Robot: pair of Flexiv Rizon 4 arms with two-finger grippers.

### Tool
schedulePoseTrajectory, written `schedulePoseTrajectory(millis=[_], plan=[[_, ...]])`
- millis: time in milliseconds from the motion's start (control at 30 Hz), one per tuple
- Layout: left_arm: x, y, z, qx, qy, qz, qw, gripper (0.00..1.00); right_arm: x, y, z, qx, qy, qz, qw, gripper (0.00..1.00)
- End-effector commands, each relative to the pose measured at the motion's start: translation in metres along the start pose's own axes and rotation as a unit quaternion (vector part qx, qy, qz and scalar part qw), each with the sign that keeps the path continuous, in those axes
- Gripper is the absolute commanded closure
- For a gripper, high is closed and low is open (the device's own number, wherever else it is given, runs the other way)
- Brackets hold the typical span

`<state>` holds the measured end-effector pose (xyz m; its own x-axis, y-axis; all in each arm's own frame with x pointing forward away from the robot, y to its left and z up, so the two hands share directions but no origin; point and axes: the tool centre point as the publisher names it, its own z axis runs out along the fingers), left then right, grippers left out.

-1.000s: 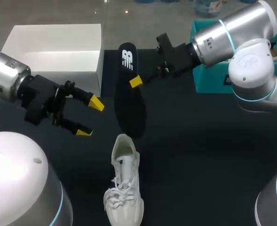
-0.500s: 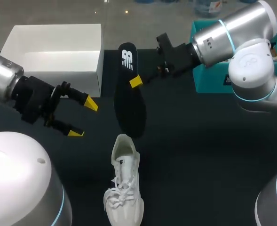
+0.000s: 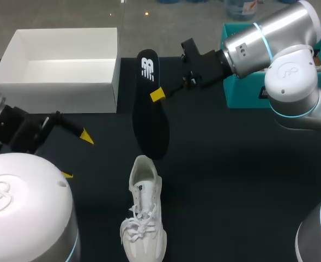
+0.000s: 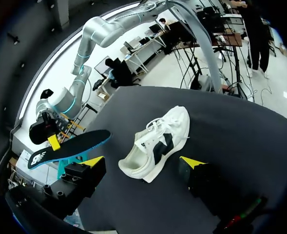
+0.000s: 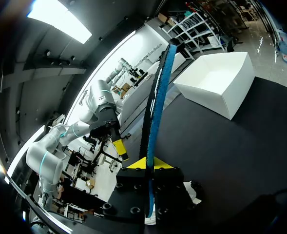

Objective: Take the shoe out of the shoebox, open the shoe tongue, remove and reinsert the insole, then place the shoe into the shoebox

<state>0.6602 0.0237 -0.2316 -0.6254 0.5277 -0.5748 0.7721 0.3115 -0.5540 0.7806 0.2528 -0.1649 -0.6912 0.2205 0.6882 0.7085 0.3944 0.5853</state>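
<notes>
A white shoe (image 3: 144, 218) lies on the dark table near its front edge, with its opening toward the far side. Above and beyond it hangs the black insole (image 3: 149, 112), which has a blue edge; my right gripper (image 3: 157, 94) is shut on its side. The right wrist view shows the insole (image 5: 155, 112) edge-on, clamped between that gripper's fingers (image 5: 148, 163). My left gripper (image 3: 77, 155) is open and empty, left of the shoe. From the left wrist, the shoe (image 4: 155, 144) lies just ahead of the open gripper (image 4: 143, 162). The white shoebox (image 3: 56, 98) stands empty at the back left.
A teal container (image 3: 242, 95) stands at the back right, behind my right arm. The shoebox (image 5: 206, 100) lies beyond the insole in the right wrist view. Dark tabletop stretches right of the shoe.
My left arm has drawn back to the left and toward the near edge, its gripper still open. The right arm and insole have not moved.
</notes>
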Motion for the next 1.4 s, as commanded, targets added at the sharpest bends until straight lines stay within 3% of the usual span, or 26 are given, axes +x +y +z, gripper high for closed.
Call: schedulePoseTrajectory(millis=[33, 267, 633, 767, 900, 1200, 1400], plan=[[0.008, -0.003, -0.006, -0.074, 0.057, -0.101, 0.99, 0.0, 0.0, 0.001, 0.002, 0.001, -0.001, 0.0, 1.0, 1.0], [0.027, 0.019, -0.012, -0.067, 0.069, -0.158, 0.983, 0.0, 0.0, 0.001, 0.002, 0.001, -0.001, 0.0, 1.0, 1.0], [0.027, 0.019, -0.012, -0.067, 0.069, -0.158, 0.983, 0.0, 0.0, 0.001, 0.002, 0.001, -0.001, 0.0, 1.0, 1.0], [0.022, 0.022, -0.011, -0.113, 0.087, -0.174, 0.974, 0.0, 0.0, 0.001, 0.002, 0.001, -0.001, 0.0, 1.0, 1.0], [0.032, 0.034, -0.017, -0.133, 0.099, -0.207, 0.964, 0.0, 0.0, 0.001, 0.002, 0.001, -0.001, 0.0, 1.0, 1.0], [0.054, 0.048, -0.023, -0.119, 0.097, -0.241, 0.958, 0.0, 0.0, 0.001, 0.002, 0.001, -0.001, 0.0, 1.0, 1.0], [0.059, 0.053, -0.024, -0.129, 0.101, -0.263, 0.951, 0.0, 0.0, 0.001, 0.002, 0.001, -0.001, 0.0, 1.0, 1.0]])
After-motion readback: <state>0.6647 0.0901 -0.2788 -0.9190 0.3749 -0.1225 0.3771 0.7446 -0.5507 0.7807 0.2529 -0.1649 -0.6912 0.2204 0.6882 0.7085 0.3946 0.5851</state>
